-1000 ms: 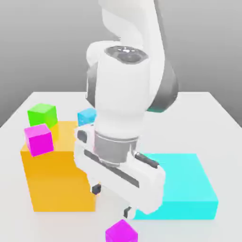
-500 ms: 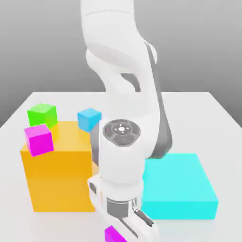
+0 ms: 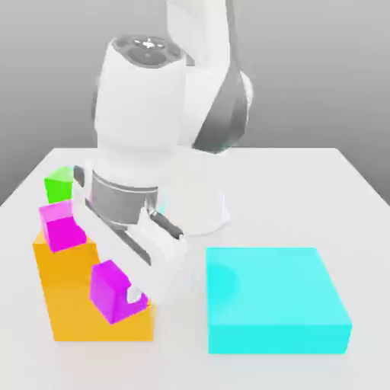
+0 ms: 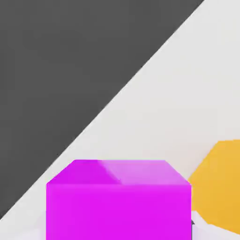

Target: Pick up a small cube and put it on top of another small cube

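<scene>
Small cube lifted off table, clamped in hand

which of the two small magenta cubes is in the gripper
The small magenta cube in front of the orange block; the other magenta cube rests on that block.

I see my arm's wrist covering most of the small blue cube and one side of the green cube. In the hand view, the held magenta cube and orange block run past the edge.
</scene>
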